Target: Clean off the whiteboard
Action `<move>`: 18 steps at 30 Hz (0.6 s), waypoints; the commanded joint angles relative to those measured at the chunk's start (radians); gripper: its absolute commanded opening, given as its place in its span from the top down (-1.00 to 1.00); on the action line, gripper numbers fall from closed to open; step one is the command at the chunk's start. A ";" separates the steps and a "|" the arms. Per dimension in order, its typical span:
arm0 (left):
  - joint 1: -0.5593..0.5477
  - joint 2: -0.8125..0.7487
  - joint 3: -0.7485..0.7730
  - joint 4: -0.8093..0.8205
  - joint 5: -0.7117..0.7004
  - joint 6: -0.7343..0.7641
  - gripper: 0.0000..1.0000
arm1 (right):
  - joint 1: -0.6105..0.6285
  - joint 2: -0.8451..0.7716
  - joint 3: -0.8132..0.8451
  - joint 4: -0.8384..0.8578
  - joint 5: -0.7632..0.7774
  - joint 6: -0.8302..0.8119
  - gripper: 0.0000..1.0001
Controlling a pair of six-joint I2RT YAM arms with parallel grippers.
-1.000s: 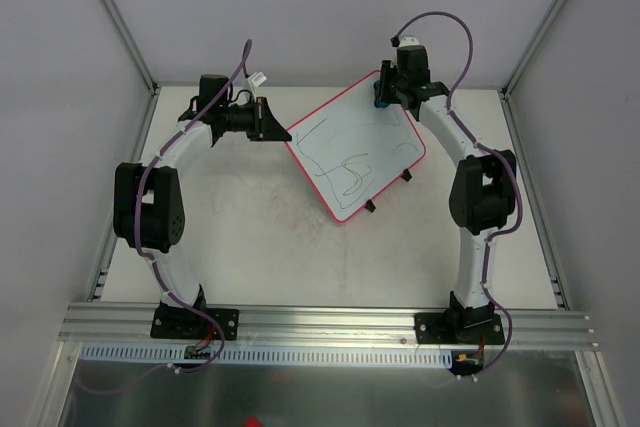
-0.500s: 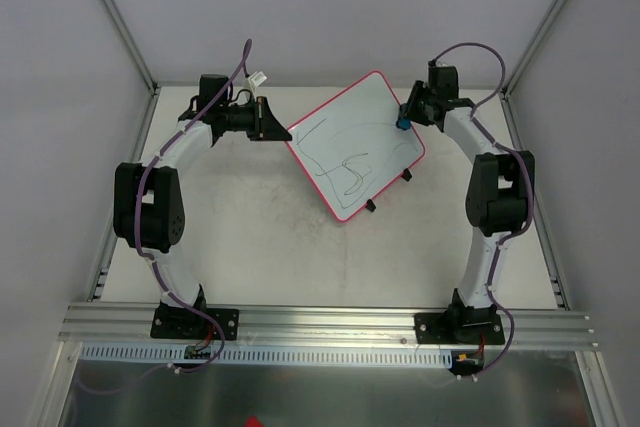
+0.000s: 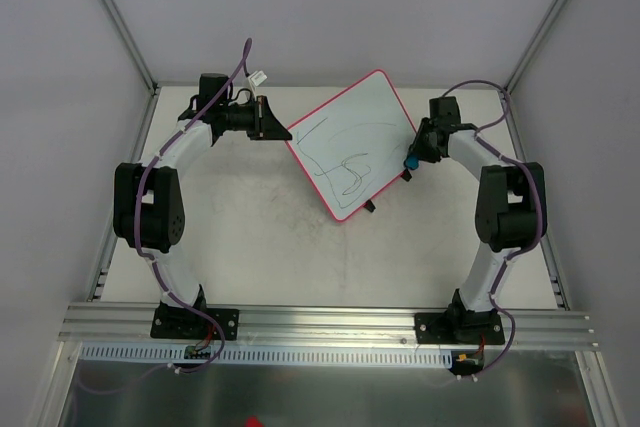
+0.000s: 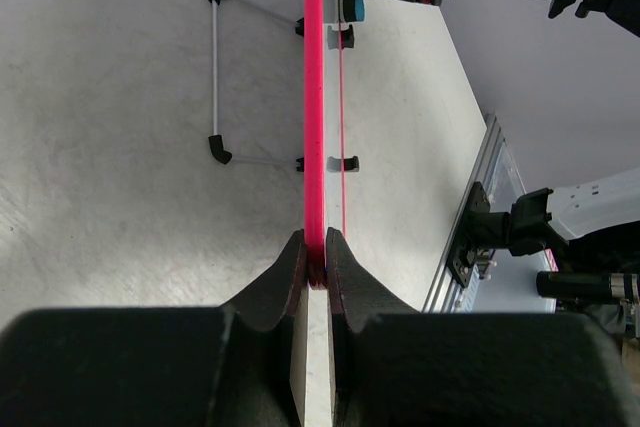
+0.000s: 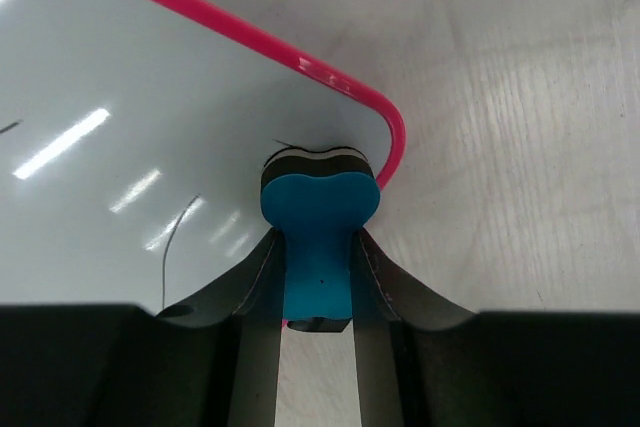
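The pale surface [image 3: 250,247] carries the whiteboard [image 3: 350,137] out between the two arms. The board is turned like a diamond, and its long axis appears to run from near-left to far-right. The left hand [image 4: 315,265] is closed tight on the pink rim at the board's left corner, its fingers pinching the edge from both sides. From the left wrist the board is therefore seen edge-on, with its wire stand [image 4: 216,75] off to one side. The right hand [image 5: 318,282] is closed around the waist of the blue eraser [image 5: 320,209]. The eraser's dark felt meets the board just inside the rounded right corner, close to the small black feet [image 3: 368,206]; I cannot tell whether it presses firmly. The dark scribbles [image 3: 345,169] are unerased. They lie well to the left of that hand, over the board's middle and up toward its far-left edge. By my judgement the wiping is barely begun. The right arm has the tool and is the one placed to reach the marks, so it needs to sweep inward and leftward across the face while the left steadies the board. A hard push could twist the board in that one-corner pinch.
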 commanded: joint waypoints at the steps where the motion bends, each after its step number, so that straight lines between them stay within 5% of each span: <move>1: -0.023 -0.018 0.028 0.025 0.049 0.077 1.00 | 0.001 -0.002 -0.042 -0.085 0.013 0.053 0.99; 18: -0.026 -0.041 -0.013 0.025 0.051 0.080 1.00 | -0.103 -0.022 0.060 -0.182 0.070 0.059 1.00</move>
